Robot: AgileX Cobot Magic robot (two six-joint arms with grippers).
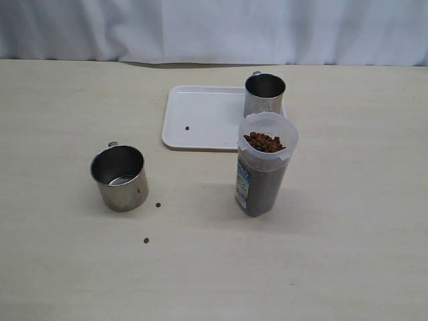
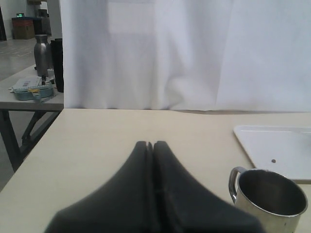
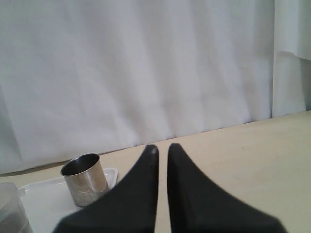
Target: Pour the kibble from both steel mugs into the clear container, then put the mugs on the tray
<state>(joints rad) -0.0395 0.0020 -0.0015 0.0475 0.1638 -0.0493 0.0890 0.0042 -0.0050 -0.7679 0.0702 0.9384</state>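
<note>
One empty steel mug [image 1: 119, 177] stands on the table at the left, handle toward the back. The other steel mug [image 1: 264, 93] stands upright on the right end of the white tray [image 1: 200, 117]. In front of that tray the clear container [image 1: 264, 167] stands upright, filled with kibble [image 1: 264, 142] almost to its rim. Neither arm shows in the exterior view. My left gripper [image 2: 150, 143] is shut and holds nothing, with the left mug [image 2: 269, 196] well apart from it, ahead and to the right. My right gripper [image 3: 162, 147] is shut with a thin slit and holds nothing; the mug on the tray [image 3: 85, 178] lies apart from it.
Loose pellets lie on the table near the left mug [image 1: 158, 204] and further forward [image 1: 146, 240]; one lies on the tray [image 1: 187, 128]. A white curtain [image 1: 214, 30] closes the back. A side table with bottles [image 2: 36, 73] stands beyond the table's left edge.
</note>
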